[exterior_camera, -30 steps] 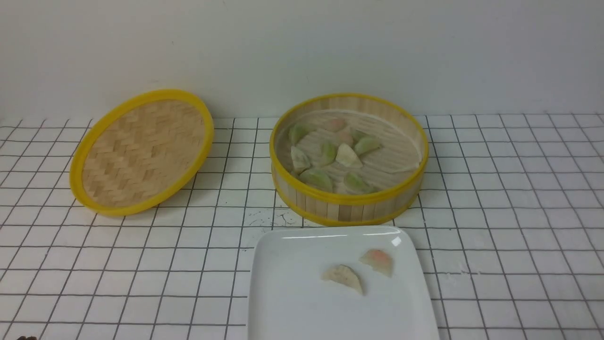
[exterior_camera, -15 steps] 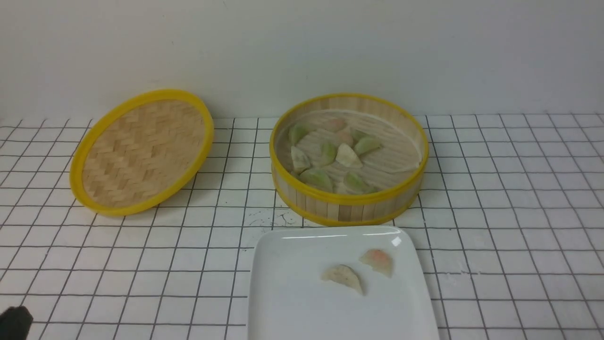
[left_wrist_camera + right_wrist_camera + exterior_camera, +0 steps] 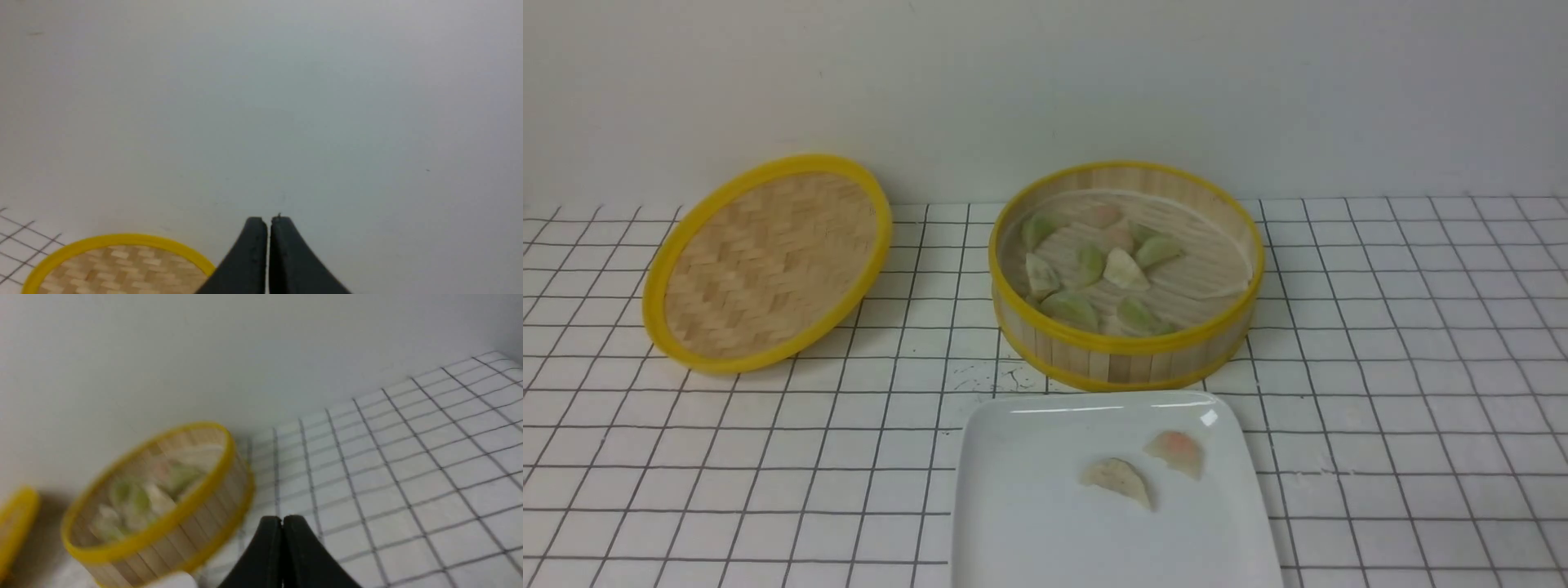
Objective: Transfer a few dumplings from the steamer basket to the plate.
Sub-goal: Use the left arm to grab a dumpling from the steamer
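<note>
A white surface (image 3: 1421, 367) ruled with thin black grid lines meets a plain pale wall (image 3: 1045, 82).

Toward the back, right of centre, stands the round basket (image 3: 1127, 359). It has upright walls of bamboo slats, yellow rims at top and bottom, and a ridged pale floor. About nine small crescent dumplings (image 3: 1125, 269) lie inside, crowded toward its left half. They are soft and translucent: most are pale green, a couple beige-white, a couple pinkish.

Just in front of the basket, and right up against it, lies the plate (image 3: 1029, 506). It is glossy, plain white and square with rounded corners, and the bottom edge of the front view cuts it off. Two dumplings rest on it near each other but not touching: a beige one (image 3: 1119, 480) and, to its right, a pinkish one (image 3: 1174, 451).

Well to the left sits one flat round lid (image 3: 768, 261) of woven bamboo with a yellow rim. It is tilted.

Neither arm shows in the front view. In the wrist views, the left gripper (image 3: 269, 222) has its smooth black jaws pressed together on nothing, above the lid's edge. The right gripper (image 3: 282, 520) also has its jaws together and empty, over the surface beside the basket.
</note>
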Controlling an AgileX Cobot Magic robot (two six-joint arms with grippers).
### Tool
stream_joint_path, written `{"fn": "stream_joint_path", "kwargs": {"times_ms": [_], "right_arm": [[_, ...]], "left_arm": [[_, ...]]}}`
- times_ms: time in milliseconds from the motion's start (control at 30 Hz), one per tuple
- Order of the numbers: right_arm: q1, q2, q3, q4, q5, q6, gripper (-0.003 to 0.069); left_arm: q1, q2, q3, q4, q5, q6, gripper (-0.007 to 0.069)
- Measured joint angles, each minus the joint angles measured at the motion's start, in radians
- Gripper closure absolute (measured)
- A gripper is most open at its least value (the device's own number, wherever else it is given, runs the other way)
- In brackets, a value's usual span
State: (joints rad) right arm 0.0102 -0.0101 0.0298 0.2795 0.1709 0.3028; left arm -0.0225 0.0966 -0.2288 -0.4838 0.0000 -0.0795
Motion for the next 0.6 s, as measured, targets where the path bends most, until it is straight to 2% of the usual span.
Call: {"fn": "stream_joint_path", "kwargs": {"times_ms": [33,133,200,267,367,467,533,567,600], "right_arm": [[0.001,0.000,0.000,0.086,-0.048,0.023,0.0669],[0.001,0.000,0.000,0.167,-0.089,0.033,0.0669],[0.001,0.000,0.000,0.174,-0.093,0.034,0.0669],[0.001,0.000,0.000,0.174,-0.094,0.035,0.0669],[0.001,0.000,0.000,0.161,-0.118,0.036,0.0669],[0.007,0.000,-0.020,0.142,-0.082,0.036,0.0669],[0.018,0.003,-0.094,0.118,0.053,0.034,0.0669],[0.019,0.007,-0.104,0.114,0.070,0.033,0.0669],[0.023,0.038,-0.185,0.081,0.195,0.017,0.0669]], "left_arm": [[0.000,0.092,-0.115,0.018,0.119,0.006,0.0631],[0.000,0.296,-0.344,0.046,0.420,0.068,0.0631],[0.000,0.458,-0.479,0.047,0.626,0.131,0.0631],[0.000,0.557,-0.535,0.046,0.737,0.159,0.0631],[0.000,0.850,-0.669,0.030,0.993,0.233,0.0631],[-0.004,1.087,-0.721,0.027,1.067,0.278,0.0631],[-0.026,1.220,-0.758,0.046,1.072,0.287,0.0631],[-0.034,1.231,-0.767,0.049,1.072,0.287,0.0631],[-0.062,1.303,-0.800,0.073,1.072,0.285,0.0631]]}}
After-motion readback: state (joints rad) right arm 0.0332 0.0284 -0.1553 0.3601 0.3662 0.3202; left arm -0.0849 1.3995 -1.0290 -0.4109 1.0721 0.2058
